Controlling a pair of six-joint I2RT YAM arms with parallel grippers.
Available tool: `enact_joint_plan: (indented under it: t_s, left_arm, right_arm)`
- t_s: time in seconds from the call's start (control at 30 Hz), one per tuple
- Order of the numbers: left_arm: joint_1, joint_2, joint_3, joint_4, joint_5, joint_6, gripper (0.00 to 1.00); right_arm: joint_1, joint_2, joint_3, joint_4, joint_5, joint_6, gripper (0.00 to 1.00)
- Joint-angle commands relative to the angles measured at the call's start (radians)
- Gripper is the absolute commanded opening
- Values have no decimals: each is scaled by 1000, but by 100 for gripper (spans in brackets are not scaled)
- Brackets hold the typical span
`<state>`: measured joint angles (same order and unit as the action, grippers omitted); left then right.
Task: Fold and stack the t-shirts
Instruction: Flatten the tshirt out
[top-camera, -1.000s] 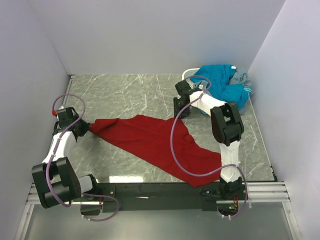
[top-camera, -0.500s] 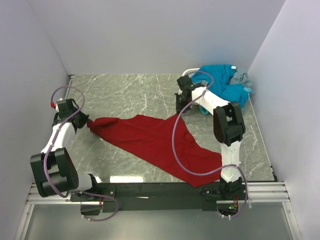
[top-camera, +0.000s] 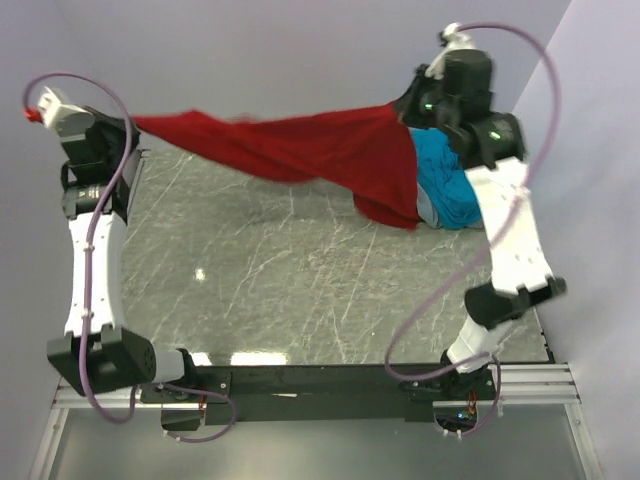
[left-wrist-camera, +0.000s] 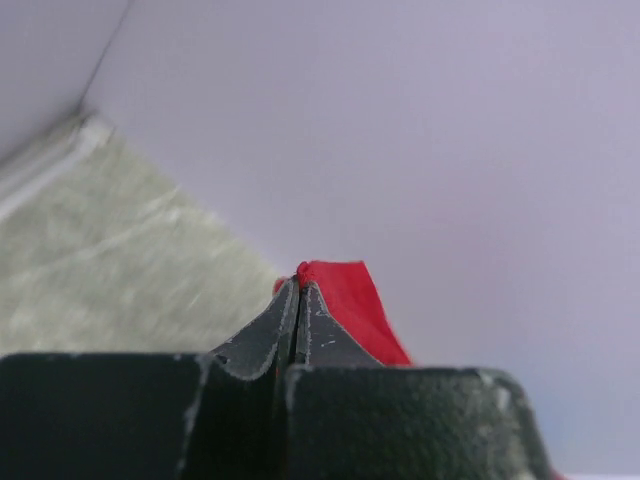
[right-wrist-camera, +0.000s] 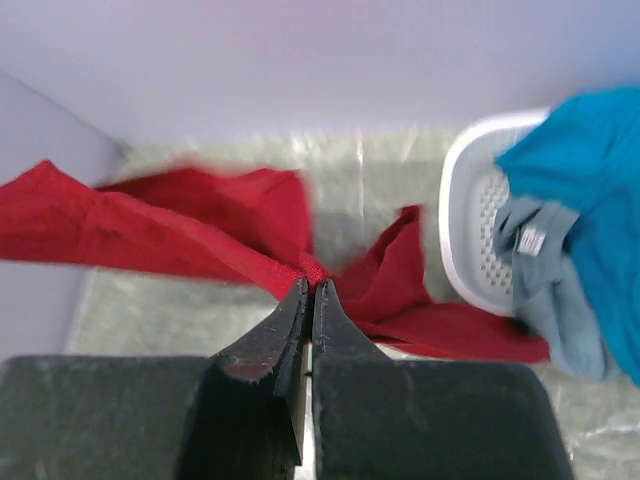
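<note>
Each clamped tight on an edge of the red shirt (top-camera: 300, 145), the left gripper (top-camera: 124, 127) and right gripper (top-camera: 408, 106) hold it stretched in the air above the table (top-camera: 300, 290), probably to spread it flat for folding, while the teal shirt (top-camera: 455, 190) waits far right

The dark red t-shirt (top-camera: 300, 145) is plain, one even colour with no print. Over the white basket (right-wrist-camera: 470, 220), whose floor is dotted with small holes, the teal-blue t-shirt (right-wrist-camera: 590, 160) is bright and plain. Against the basket's rim, the grey t-shirt (right-wrist-camera: 545, 290) is a pale blue-grey with a small white neck label (right-wrist-camera: 532, 241). The surface (top-camera: 300, 270) under the basket is grey-green marble streaked with thin white veins. The left end effector (left-wrist-camera: 298, 290) and right end effector (right-wrist-camera: 310, 290) are matt black with pale scuffs. The left arm (top-camera: 95, 260) and right arm (top-camera: 515, 230) are white with black joints.
</note>
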<state>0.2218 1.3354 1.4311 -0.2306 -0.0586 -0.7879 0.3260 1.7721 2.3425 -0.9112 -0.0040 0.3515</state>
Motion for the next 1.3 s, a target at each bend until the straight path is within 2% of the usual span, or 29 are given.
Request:
enact_joint_plan:
  t_s: [0.0, 0.13, 0.23, 0.4, 0.6, 0.83, 0.97, 1.0, 1.13, 1.27]
  left_arm:
    - [4, -105, 109, 92, -47, 9, 0]
    - [2, -221, 140, 166, -60, 64, 1]
    - [2, -278, 134, 200, -72, 111, 1]
    - [2, -370, 120, 166, -70, 153, 1]
    - [2, -416, 104, 111, -87, 180, 1]
    - [2, -455, -24, 21, -145, 197, 1]
    - [2, -487, -196, -75, -250, 202, 1]
    - [1, -495, -230, -82, -247, 211, 0]
    - [4, -539, -383, -98, -176, 227, 0]
    - [2, -555, -518, -108, -135, 220, 0]
  right_arm:
    - [-5, -161, 12, 26, 52, 1, 0]
    - [-5, -334, -106, 144, 50, -34, 0]
    - [-5, -387, -144, 155, 56, -63, 0]
    - [-5, -467, -207, 152, 82, -91, 0]
    - [-7, -560, -368, 204, 76, -92, 0]
    - [30, -649, -716, 206, 23, -19, 0]
    - [88, -675, -940, 172, -14, 32, 1]
    - [97, -653, -1006, 125, -24, 43, 4]
    - [99, -594, -1112, 43, -18, 38, 42]
    - [97, -551, -1143, 70, 2, 21, 48]
